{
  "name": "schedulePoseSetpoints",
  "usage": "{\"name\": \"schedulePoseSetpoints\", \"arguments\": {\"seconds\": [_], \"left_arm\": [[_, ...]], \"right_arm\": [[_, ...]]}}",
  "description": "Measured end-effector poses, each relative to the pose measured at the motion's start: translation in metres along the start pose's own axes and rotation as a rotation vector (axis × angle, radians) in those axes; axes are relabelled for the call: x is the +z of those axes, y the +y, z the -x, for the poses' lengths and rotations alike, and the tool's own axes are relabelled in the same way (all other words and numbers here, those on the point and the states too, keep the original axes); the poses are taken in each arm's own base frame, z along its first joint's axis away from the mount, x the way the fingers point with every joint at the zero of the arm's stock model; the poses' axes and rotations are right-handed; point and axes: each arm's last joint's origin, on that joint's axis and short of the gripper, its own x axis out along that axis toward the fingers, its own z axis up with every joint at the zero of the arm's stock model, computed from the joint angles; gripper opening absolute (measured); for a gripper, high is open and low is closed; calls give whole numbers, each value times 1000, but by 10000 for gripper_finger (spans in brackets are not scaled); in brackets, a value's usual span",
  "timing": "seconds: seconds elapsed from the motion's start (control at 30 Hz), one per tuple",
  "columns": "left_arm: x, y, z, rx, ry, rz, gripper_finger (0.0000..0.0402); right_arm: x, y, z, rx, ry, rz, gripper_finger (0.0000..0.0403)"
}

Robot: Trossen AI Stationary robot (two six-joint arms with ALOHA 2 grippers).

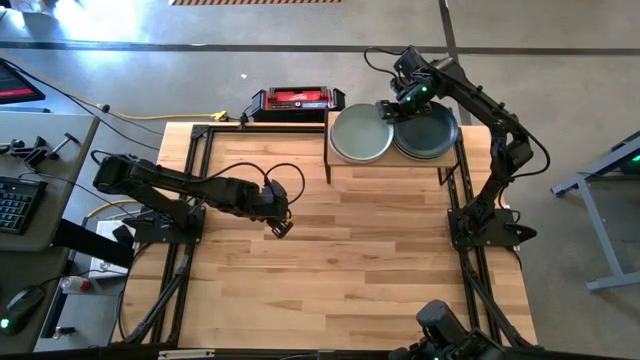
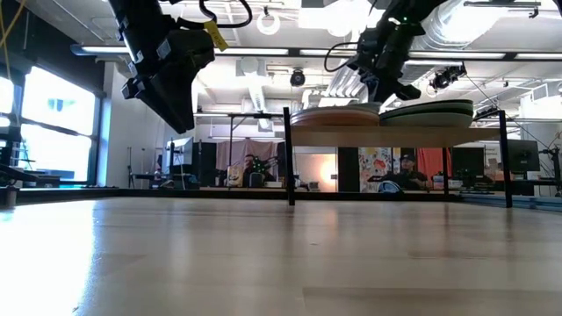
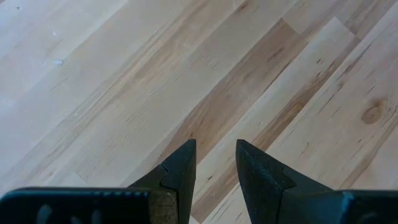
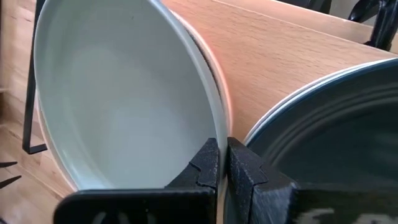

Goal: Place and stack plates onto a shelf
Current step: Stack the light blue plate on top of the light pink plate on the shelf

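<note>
The shelf [image 1: 390, 172] stands at the table's far right and bears two stacks of plates side by side. The left stack is topped by a pale sage plate [image 1: 362, 133], the right stack by a dark green plate [image 1: 430, 130]. In the low view both stacks [image 2: 378, 112] rest flat on the shelf board. My right gripper [image 4: 222, 155] is shut and points down over the far side of the shelf, where the two top plates' rims meet. My left gripper [image 3: 216, 155] hangs open above bare tabletop at the middle left, nothing between its fingers. My right gripper's shut fingertips [image 4: 208, 163] stand right at the pale sage plate's rim [image 4: 214, 118], beside the dark green plate [image 4: 336, 124], coming slanting down from above. I cannot tell whether they touch either rim. Both plates lie flat on their stacks.
A red and black box [image 1: 297, 100] lies just beyond the table's far edge, left of the shelf. The wooden tabletop [image 1: 350, 260] spreads between the arms. The shelf's black legs [image 2: 288, 158] rise from the table. A person sits in the room behind [image 2: 406, 171].
</note>
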Motion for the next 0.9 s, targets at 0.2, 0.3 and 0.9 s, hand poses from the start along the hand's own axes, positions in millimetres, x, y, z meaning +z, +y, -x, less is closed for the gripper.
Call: {"name": "schedulePoseSetpoints", "arguments": {"seconds": [0.2,0.3,0.9], "left_arm": [[0,0,0,0,0,0,101],[0,0,0,0,0,0,101],[0,0,0,0,0,0,102]], "right_arm": [[2,2,0,39,-6,7,2],[2,2,0,41,-9,-3,20],[-5,2,10,49,-11,26,155]]}}
